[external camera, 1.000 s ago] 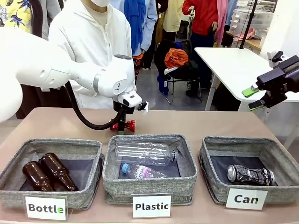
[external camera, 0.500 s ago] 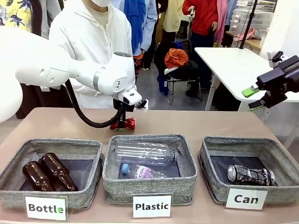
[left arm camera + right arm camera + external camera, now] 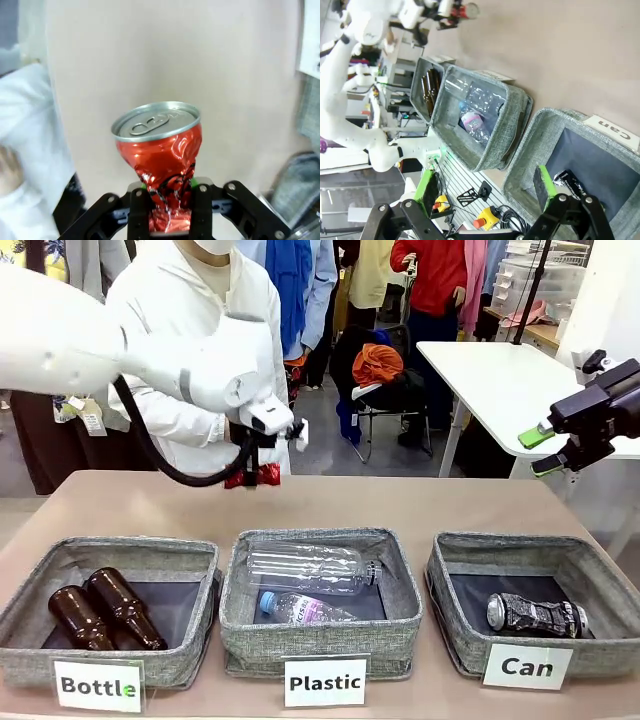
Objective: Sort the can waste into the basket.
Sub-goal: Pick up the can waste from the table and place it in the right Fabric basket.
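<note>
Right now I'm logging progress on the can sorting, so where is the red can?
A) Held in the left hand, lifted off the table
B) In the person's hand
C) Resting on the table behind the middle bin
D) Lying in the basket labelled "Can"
A: the left hand is shut on the red can at its pinched middle, above the table.

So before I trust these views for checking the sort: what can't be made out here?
- Red can, left wrist view: lower half hidden by the left gripper fingers.
- Dark can, front view: print too small to read.
- Same can, right wrist view: mostly behind the right gripper finger.
</note>
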You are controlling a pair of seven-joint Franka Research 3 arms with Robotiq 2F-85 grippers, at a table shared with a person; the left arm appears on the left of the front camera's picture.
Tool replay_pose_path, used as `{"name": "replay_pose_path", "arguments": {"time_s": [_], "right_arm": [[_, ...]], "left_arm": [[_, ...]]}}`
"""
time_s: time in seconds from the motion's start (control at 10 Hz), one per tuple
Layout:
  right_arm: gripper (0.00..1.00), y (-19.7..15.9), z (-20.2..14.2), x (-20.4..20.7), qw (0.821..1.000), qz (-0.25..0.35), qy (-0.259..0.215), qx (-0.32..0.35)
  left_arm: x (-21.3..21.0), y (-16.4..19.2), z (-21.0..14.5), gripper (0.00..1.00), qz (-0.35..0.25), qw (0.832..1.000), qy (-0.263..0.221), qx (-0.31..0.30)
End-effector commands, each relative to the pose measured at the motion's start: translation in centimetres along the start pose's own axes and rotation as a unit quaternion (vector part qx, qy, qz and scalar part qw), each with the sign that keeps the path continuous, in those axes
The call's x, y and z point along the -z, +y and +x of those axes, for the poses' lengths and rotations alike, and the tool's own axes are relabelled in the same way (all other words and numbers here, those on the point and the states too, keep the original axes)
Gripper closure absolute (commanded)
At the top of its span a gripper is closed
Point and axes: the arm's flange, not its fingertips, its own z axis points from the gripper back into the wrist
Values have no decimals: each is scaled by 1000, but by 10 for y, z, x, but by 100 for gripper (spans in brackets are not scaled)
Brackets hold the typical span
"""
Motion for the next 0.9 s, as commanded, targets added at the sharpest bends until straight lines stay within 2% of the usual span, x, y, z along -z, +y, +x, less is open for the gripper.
{"name": "replay_pose_path", "arguments": {"time_s": [0.0, 0.2, 0.3, 0.4, 0.5, 0.7, 0.8], "right_arm": [[0, 0, -1, -3, 1000, 0, 4, -8], [0, 0, -1, -3, 1000, 0, 4, -8], [0, 0, -1, -3, 1000, 0, 4, -8], [0, 0, -1, -3, 1000, 0, 4, -8], [0, 0, -1, -3, 1000, 0, 4, -8], [0, 0, -1, -3, 1000, 0, 4, -8], [0, 0, -1, -3, 1000, 0, 4, -8]], "left_arm": [[-68, -56, -38, 100, 0, 1000, -16, -13], [-114, -120, -60, 100, -9, 999, -41, -10], [-124, -154, -66, 100, -15, 999, -48, 2], [-125, -185, -68, 85, -9, 998, -55, 26], [-121, -205, -70, 85, -2, 998, -58, 29], [-119, -221, -89, 85, 12, 996, -92, 17], [-129, -209, -60, 85, -10, 999, -50, 15]]}}
